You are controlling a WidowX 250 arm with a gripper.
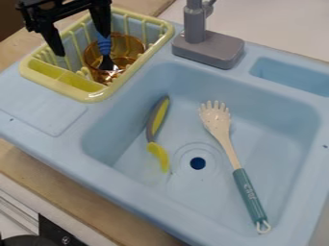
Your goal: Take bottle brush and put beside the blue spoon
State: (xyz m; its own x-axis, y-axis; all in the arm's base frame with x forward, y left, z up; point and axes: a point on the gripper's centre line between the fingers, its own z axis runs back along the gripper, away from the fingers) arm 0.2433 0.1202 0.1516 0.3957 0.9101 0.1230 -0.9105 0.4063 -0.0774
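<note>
The picking is judged to be in hand: the gripper is spread and empty above the rack, and must be brought across the presumed bottle brush, grey-yellow, by the sink's left wall.

smooth plastic sink, smooth plastic dish rack, glossy see-through cup, matt plastic-looking faucet, wood-look counter
</note>
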